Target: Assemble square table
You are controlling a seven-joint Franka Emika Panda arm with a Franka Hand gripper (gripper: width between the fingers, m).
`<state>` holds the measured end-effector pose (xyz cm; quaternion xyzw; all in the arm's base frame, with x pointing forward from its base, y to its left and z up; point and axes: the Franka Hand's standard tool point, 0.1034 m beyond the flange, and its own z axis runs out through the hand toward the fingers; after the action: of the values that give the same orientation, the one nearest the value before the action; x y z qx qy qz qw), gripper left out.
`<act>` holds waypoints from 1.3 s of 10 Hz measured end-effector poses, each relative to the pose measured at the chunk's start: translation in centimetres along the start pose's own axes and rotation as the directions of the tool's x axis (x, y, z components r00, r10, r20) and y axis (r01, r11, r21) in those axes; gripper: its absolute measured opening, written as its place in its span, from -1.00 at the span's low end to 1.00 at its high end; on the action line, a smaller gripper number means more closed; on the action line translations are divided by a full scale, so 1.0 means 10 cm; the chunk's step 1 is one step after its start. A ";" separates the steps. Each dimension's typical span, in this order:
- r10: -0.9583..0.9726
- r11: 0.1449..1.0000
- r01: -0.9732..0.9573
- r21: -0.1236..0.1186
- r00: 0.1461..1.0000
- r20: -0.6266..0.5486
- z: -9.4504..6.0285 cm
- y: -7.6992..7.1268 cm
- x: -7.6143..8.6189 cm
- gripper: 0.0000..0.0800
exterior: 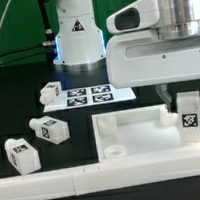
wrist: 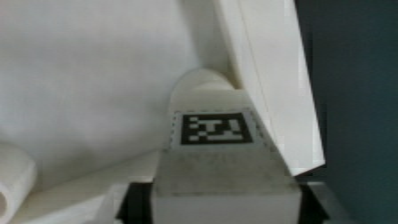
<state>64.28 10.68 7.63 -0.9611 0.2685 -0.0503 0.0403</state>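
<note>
So the hand (exterior: 185, 96) is clamped on one stubby leg (exterior: 190, 118), holding it upright with its tag toward the exterior camera. It's right at the corner of the tabletop (exterior: 142, 133) on the exterior view's right. The wrist view shows the leg tucked close beside the raised rim (wrist: 267, 80).

My read is that this step is seating the leg in that corner's hole, though I can't actually see the hole under it. To do it well I'd hold the leg dead vertical and centre it before pressing. Then I'd twist without letting the tabletop slide on the table (exterior: 8, 108). Mind that rim, it's tight there and a finger could snag.

Three spare legs (exterior: 49, 129) lie well apart on the exterior view's left.
</note>
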 end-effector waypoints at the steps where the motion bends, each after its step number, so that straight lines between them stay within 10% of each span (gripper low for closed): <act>1: 0.161 0.987 -0.161 -0.009 0.987 -0.003 0.00 0.01 -0.01 -0.29; 7: 0.853 0.522 -0.853 -0.018 0.521 0.024 0.02 0.01 -0.04 -0.29; 13: 0.193 0.981 -0.192 -0.021 0.980 0.055 0.01 -0.02 -0.10 0.61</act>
<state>63.56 11.32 7.50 -0.9319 0.3595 -0.0167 0.0450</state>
